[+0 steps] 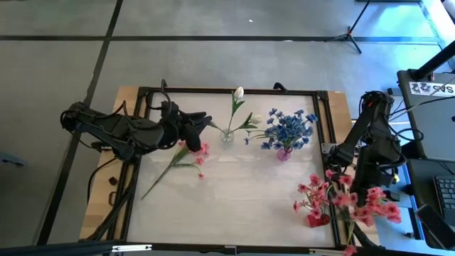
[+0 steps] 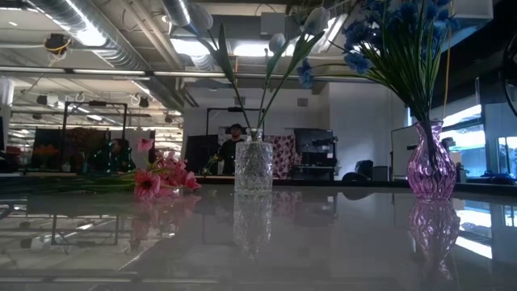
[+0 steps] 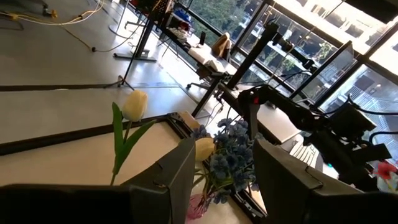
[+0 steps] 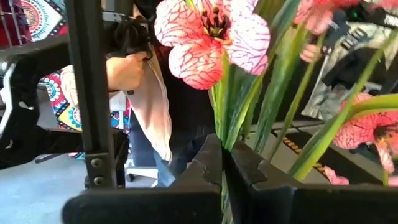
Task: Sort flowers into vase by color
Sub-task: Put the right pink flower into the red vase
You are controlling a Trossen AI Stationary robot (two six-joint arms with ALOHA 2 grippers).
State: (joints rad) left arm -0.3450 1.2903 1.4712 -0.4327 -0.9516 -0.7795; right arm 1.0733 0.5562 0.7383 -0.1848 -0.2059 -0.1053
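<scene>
Three white buds [image 1: 238, 93] stand in a clear glass vase [image 1: 227, 136] at the table's far middle. Blue blooms [image 1: 288, 129] stand in a purple vase [image 2: 430, 170]. Pink blooms [image 1: 313, 193] stand in a red vase [image 1: 318, 220] at the near right. One pink sprig [image 1: 186, 156] lies flat on the table. My left gripper [image 1: 205, 121] is open and empty, just left of the clear vase; the white buds [image 3: 135, 104] show beyond its fingers. My right gripper [image 4: 222, 180] is shut on pink flowers [image 1: 373, 208] beside the red vase. My right gripper pinches green stems [image 4: 225, 134] of the pink flowers between its two fingers [image 4: 199, 171]. A veined pink bloom [image 4: 211, 34] and long leaves stand up past the fingertips. The high view hides the fingers under the blooms, so I cannot tell where along the stems they hold.
A black frame [image 1: 213, 91] runs round the white table top. Free room lies in the table's near middle [image 1: 234, 199]. A person [image 2: 234, 145] stands in the room behind the table, and another person's hand [image 4: 124, 71] shows in the right wrist view.
</scene>
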